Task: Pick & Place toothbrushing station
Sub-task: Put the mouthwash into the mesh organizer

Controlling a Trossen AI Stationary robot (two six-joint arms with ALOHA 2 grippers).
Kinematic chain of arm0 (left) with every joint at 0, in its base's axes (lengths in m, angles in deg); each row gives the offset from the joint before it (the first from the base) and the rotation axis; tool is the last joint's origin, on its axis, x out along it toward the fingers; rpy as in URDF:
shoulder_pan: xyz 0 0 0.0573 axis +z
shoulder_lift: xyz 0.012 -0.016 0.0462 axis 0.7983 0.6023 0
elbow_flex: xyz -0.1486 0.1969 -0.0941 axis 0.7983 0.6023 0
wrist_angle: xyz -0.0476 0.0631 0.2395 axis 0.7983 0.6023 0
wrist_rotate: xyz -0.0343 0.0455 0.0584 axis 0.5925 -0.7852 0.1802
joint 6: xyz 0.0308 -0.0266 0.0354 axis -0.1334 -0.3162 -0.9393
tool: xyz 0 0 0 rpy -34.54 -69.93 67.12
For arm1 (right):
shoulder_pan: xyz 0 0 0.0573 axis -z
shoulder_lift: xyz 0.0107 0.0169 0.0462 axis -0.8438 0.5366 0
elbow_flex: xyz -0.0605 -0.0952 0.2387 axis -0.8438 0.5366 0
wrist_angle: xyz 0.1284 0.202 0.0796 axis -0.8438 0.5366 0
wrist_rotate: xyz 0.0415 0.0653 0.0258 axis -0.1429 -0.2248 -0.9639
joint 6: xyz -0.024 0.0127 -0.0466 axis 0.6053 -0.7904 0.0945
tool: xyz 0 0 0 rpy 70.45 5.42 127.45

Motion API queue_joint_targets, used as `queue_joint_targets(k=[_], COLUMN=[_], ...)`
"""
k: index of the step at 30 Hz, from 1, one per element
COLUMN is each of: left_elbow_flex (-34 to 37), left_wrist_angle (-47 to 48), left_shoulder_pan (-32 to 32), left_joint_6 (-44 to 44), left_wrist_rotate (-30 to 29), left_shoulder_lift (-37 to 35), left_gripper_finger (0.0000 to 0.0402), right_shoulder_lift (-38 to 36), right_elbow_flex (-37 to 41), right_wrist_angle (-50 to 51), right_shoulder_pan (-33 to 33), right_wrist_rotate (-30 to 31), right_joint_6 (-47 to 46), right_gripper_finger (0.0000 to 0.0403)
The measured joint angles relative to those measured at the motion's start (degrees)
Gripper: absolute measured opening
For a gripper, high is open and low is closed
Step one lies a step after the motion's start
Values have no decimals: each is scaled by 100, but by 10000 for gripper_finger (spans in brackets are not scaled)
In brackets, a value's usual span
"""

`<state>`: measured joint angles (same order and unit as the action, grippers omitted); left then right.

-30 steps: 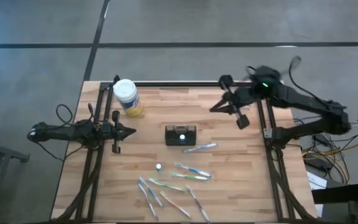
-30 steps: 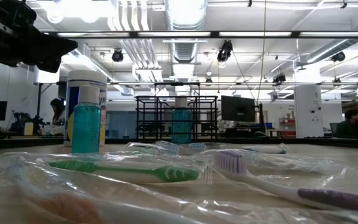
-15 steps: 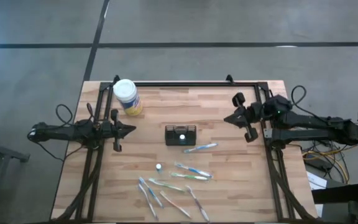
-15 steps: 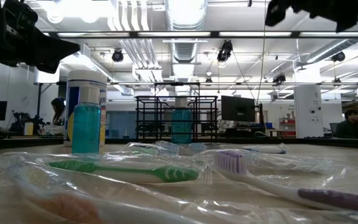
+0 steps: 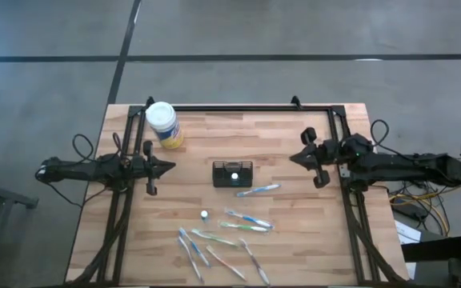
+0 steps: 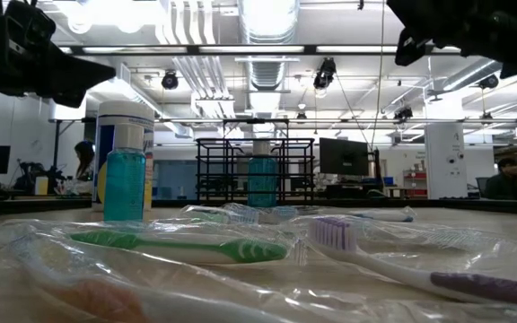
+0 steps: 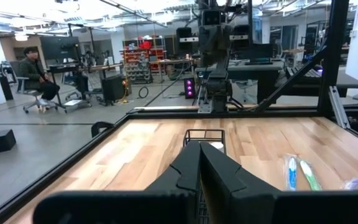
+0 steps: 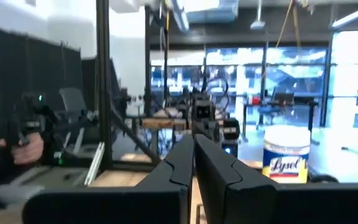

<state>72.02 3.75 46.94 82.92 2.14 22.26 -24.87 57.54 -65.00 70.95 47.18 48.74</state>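
- The toothbrushing station, a small black rectangular wire-mesh caddy [image 5: 233,174], is seen standing upright at the middle of the pale wooden slatted table [image 5: 294,248], between the two grippers and touched by neither; a small pale item is seen inside it.
- Slim pale blue, green and white toothbrushes [image 5: 246,223] in clear wrappers are scattered beyond the caddy toward the table's near edge, one lying just beside it; they are judged to be laid out loose so that each can be picked singly.
- A small round pale object [image 5: 204,214] is seen among them; what it is cannot be told.
- The left gripper [image 5: 166,167] is held level at the table's left side with its fingers pressed together on nothing, pointed straight at the caddy; it is judged to be parked and waiting.
- The right gripper [image 5: 296,157] is held at the right side, also pinched closed and empty, facing the caddy from well apart.
- Compared with a second ago, the right arm has been swung from the far right corner and lowered into a straight, level pose; the left arm and all the table's things have stayed where they were.
- A white-lidded yellow cylindrical jar [image 5: 164,125] is left standing at the far left corner, near the left gripper.
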Motion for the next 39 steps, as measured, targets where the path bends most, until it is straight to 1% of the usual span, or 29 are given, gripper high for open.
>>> queue_joint_targets(k=[3, 6, 9, 13, 15, 18, 19, 24, 28, 30, 34, 39], left_elbow_flex=[0, 0, -11, -129, -268, -563, -666, -1275, -1898, -2278, -3106, -4217], left_wrist_angle=[-98, -216, -400, -371, -366, -126, -86, 2, 472, 931, 2057, 2889], left_shoulder_pan=[-2, 0, 0, 0, 0, -4, -4, -4, -8, -8, -15, -83], left_joint_6=[-248, -563, -371, -228, -116, 38, 62, 118, 248, 282, 344, 252], left_wrist_rotate=[0, 14, 33, 37, 66, 310, 383, 386, 451, 526, 792, 1168], left_shoulder_lift=[0, 0, 0, 50, 141, 446, 587, 1439, 2212, 2646, 3613, 4901], left_gripper_finger=[14, 14, 14, 13, 10, 4, 4, 4, 5, 11, 41, 98], right_shoulder_lift=[0, -2, 12, 68, 88, 83, 80, 85, 79, 81, 81, 79], right_elbow_flex=[310, 516, 647, 761, 804, 884, 906, 926, 926, 926, 926, 926], right_wrist_angle=[-471, -723, -733, -734, -734, -734, -736, -756, -761, -760, -763, -802], right_shoulder_pan=[-165, -282, -333, -332, -332, -332, -332, -332, -332, -332, -332, -332], right_wrist_rotate=[283, 490, 579, 631, 775, 909, 912, 912, 910, 910, 910, 910], right_joint_6=[60, 164, 165, 187, 186, 186, 180, 94, 92, 91, 77, 76], right_gripper_finger=[13, 13, 13, 13, 13, 13, 13, 13, 13, 13, 13, 13])
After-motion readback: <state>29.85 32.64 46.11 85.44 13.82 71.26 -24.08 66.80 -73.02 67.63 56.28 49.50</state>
